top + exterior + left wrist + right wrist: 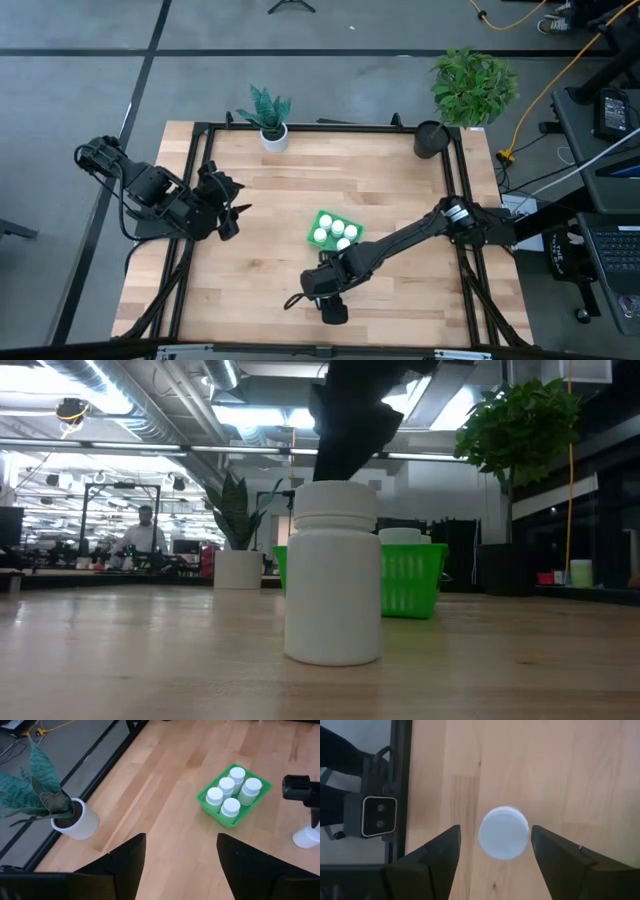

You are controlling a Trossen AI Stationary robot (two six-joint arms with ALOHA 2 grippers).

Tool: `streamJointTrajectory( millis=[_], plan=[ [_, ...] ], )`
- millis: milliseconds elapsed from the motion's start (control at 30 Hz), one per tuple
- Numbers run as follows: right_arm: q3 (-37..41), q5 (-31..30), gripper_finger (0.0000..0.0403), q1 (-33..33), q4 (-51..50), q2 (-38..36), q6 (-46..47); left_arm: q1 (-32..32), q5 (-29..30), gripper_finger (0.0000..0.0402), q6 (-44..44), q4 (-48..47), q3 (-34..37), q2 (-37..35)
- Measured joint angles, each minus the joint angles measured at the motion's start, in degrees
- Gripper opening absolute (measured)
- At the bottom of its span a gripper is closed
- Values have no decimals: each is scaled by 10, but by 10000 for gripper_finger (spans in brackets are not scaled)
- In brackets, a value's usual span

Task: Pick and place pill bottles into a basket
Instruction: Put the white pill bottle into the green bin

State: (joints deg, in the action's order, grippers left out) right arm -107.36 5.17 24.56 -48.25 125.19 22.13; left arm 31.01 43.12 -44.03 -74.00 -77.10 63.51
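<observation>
Right gripper (pixel 492 855) stretched toward the table's near edge, pointing down over a lone pill bottle (pixel 503 832), jaws apart. Left gripper (pixel 180 865) parked near the left edge, jaws apart.

Light wooden table (pixel 270 190) with a black metal frame (pixel 320 126) around it. Grey floor (pixel 80 80) under and around, crossed by dark lines. Small spiky plant in a white pot (pixel 274 136) at the far edge of the table. Black round pot (pixel 431 139) at the far right corner, holding a big bushy green plant (pixel 473 85). Yellow cable (pixel 540 90) running over the floor on the right. Dark desks with a laptop (pixel 612 255) on the right side. Long bright ceiling lights (pixel 240 415) and silver pipes (pixel 150 400) high up. Far back, a person (pixel 146 532) at a bench.
</observation>
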Motion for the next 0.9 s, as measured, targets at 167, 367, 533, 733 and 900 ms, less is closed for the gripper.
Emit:
streamJointTrajectory(
  millis=[167, 367, 533, 733, 900],
  plan=[
    [0, 6, 244, 0, 0, 5, -1, 2, 6, 238, -4, 0, 0, 0],
    [0, 10, 244, -1, 3, 17, -3, 2, 7, 238, -4, 0, 0, 0],
    [0, 18, 244, -2, 9, 25, -4, 2, 7, 238, -3, 0, 0, 0],
    [-1, 21, 244, -5, 8, 30, -3, 2, 7, 237, -3, 0, 0, 0],
    [0, 21, 238, -11, 9, 31, -1, 2, 4, 237, -2, 0, 0, 0]
  ],
)
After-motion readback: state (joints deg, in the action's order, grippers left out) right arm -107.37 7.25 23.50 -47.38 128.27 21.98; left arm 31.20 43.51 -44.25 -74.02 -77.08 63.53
